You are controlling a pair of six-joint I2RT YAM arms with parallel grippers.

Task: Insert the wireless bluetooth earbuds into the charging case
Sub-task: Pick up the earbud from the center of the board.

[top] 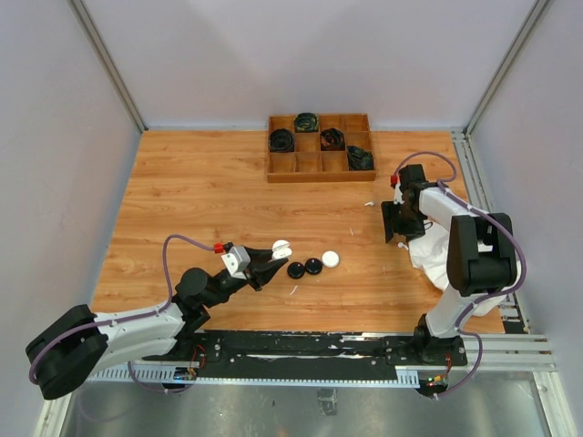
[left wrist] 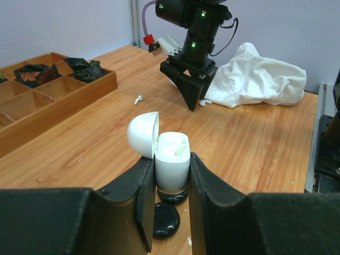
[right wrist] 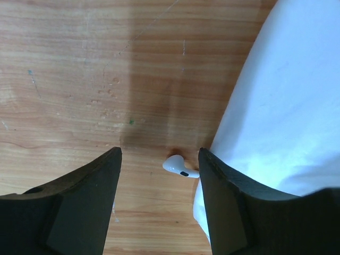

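Jaws of the left gripper [left wrist: 171, 171] clench the lid-open charging case [left wrist: 172, 156] upright, well apart from the cloth [right wrist: 281, 106], presenting its sockets, while the right gripper [right wrist: 159, 154], jaws apart, straddles a white earbud [right wrist: 178, 166] just beside that cloth, seemingly to pinch it.

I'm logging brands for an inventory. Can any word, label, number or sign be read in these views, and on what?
None: no word, label, number or sign can be read in any view.
The white charging case held in the left gripper: plain, no marking.
The white earbud between the open fingers of the right gripper: one dark spot, no letters.
The wooden tray: unmarked.
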